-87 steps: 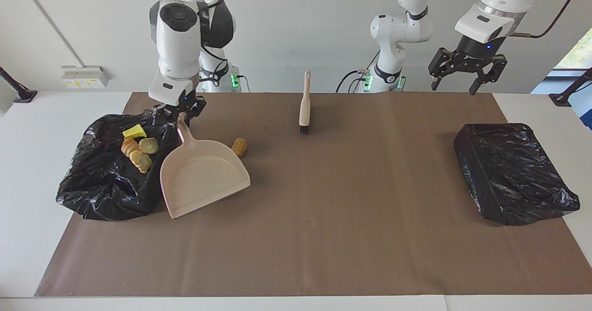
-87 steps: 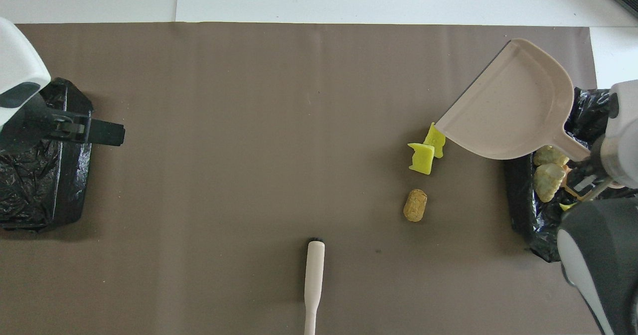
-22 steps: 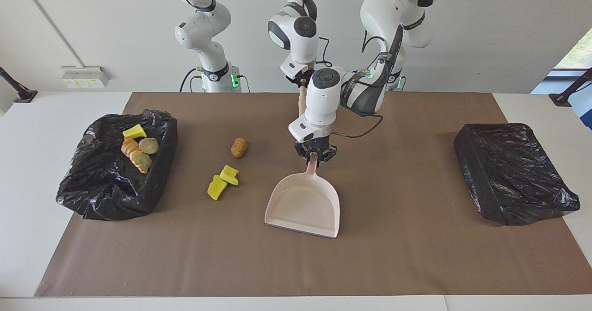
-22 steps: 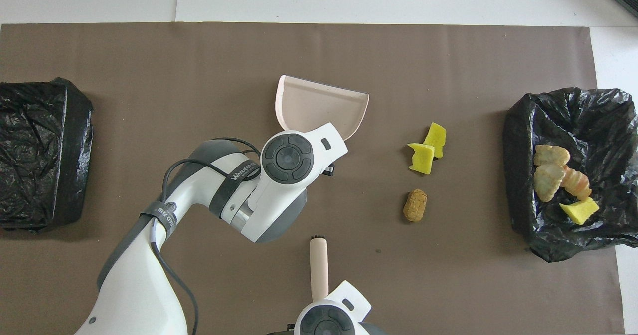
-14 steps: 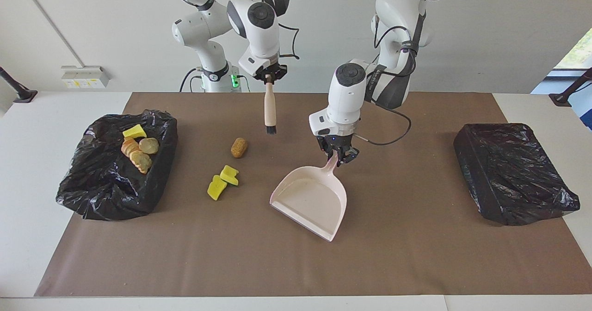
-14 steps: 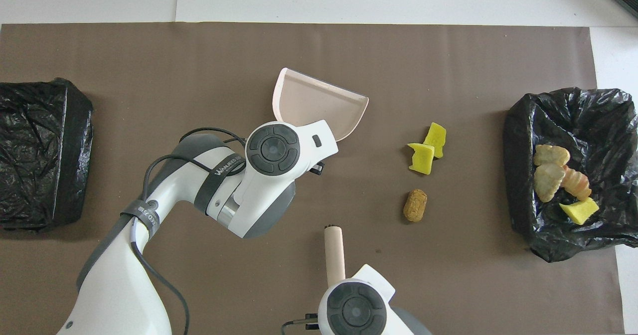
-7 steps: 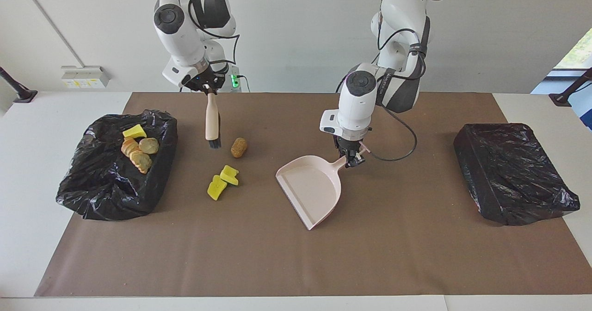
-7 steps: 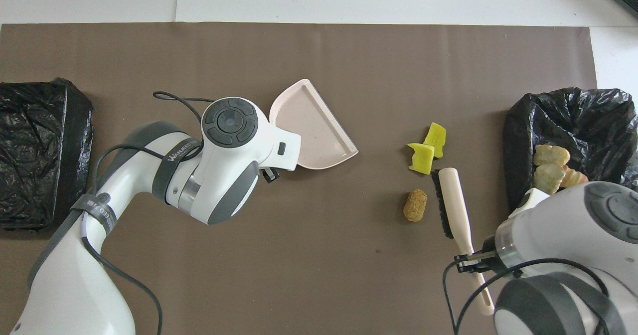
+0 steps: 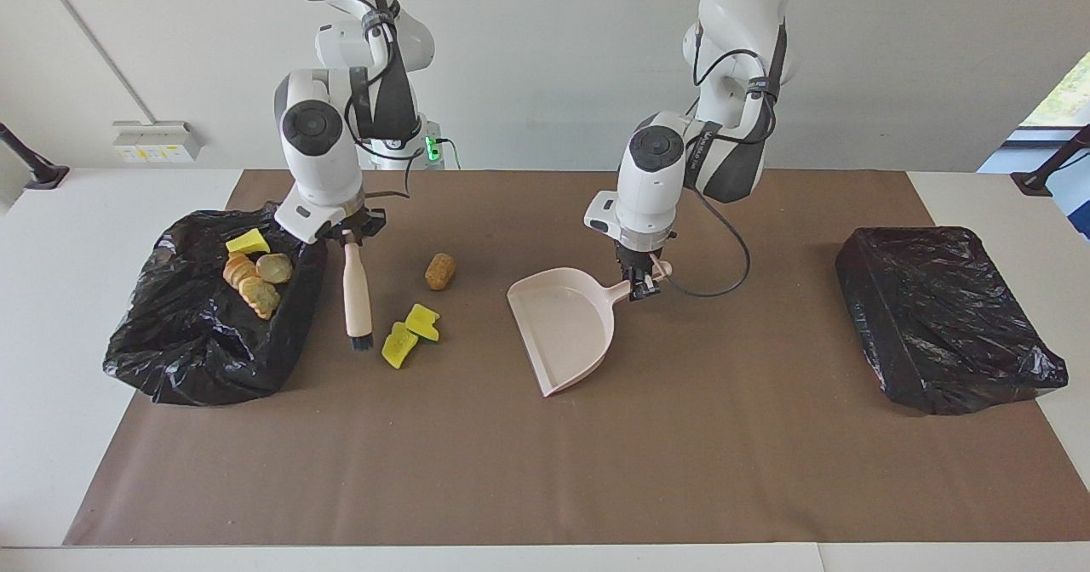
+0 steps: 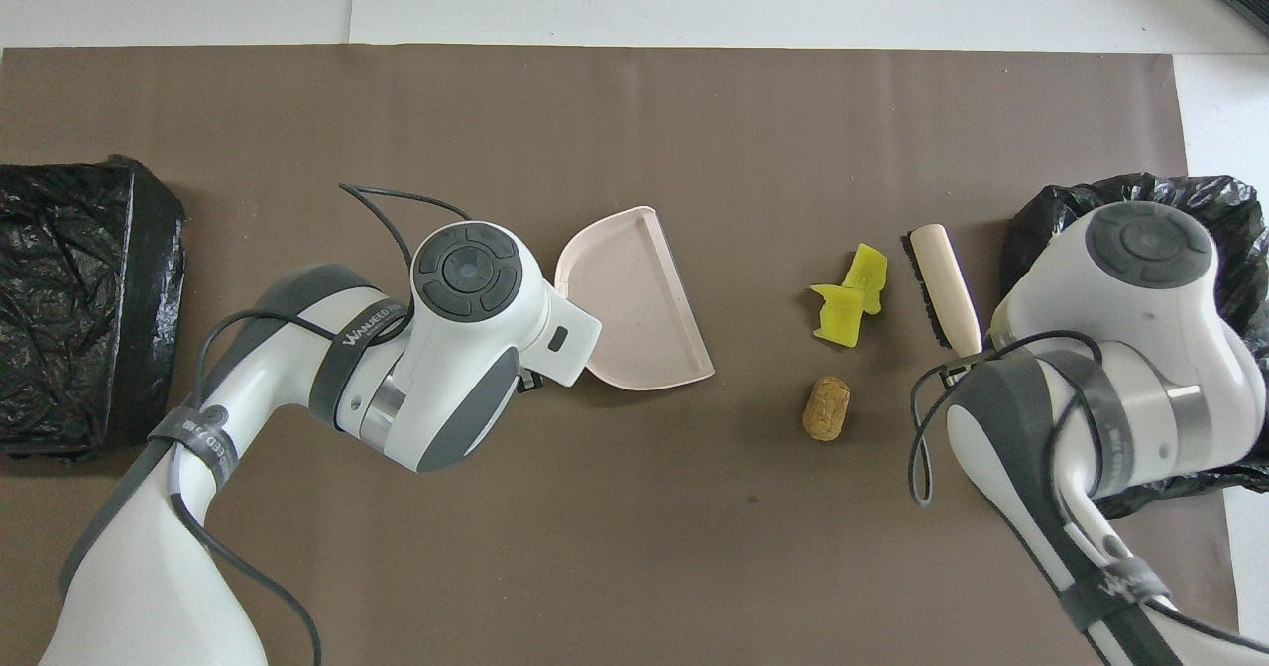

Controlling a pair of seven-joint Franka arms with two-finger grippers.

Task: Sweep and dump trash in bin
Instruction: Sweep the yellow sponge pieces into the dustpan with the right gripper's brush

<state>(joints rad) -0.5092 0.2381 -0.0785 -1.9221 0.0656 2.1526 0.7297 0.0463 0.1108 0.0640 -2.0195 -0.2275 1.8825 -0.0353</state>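
Now the right gripper (image 9: 347, 237) clamps the brush (image 9: 358, 298), bristles toward six o'clock beside the yellow scraps (image 9: 410, 334); the left gripper (image 9: 643, 287) grips the dustpan (image 9: 562, 325), mouth toward nine.

Both arms (image 9: 732, 10) are glossy white with dark grey joint sections and round dark end caps. Thin black cables (image 9: 724, 248) loop beside the wrists. A grey forearm band (image 10: 362, 299) carries white lettering, and green lights glow at one base (image 9: 432, 146).

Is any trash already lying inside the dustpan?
No. In the facing view the dustpan held by the left gripper is bare; the yellow sponge chunks lie on the table.
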